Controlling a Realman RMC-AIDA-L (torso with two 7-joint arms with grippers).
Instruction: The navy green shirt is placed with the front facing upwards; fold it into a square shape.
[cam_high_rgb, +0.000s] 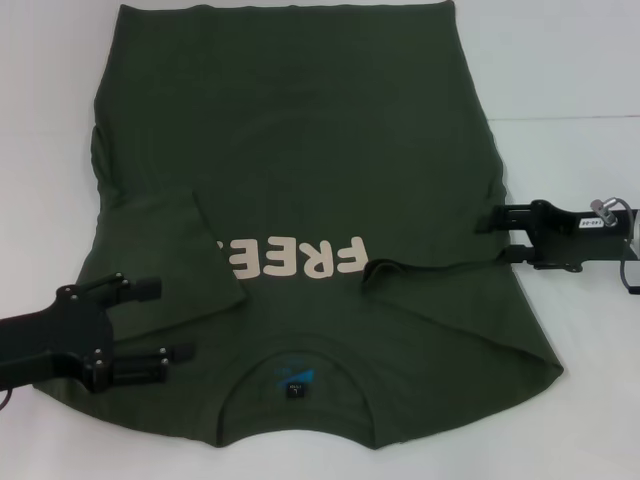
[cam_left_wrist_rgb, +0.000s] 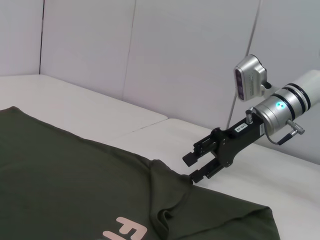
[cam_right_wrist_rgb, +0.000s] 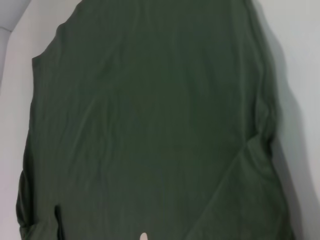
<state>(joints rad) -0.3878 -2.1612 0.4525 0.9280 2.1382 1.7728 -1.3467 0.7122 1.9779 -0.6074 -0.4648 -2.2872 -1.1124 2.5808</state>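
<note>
Collar (cam_high_rgb: 297, 362) nearest, shirt (cam_high_rgb: 300, 150) lengthwise away; both claws (left (cam_high_rgb: 170, 321), right (cam_high_rgb: 492, 237)) spread.

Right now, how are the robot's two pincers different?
The left pincer hangs over the navy green shirt, above its folded-in sleeve near the collar; the right pincer sits at the shirt's side edge, mostly over the white table. The left pincer is nearer the robot, the right one farther out. Both are black and open, and neither grips cloth.
</note>
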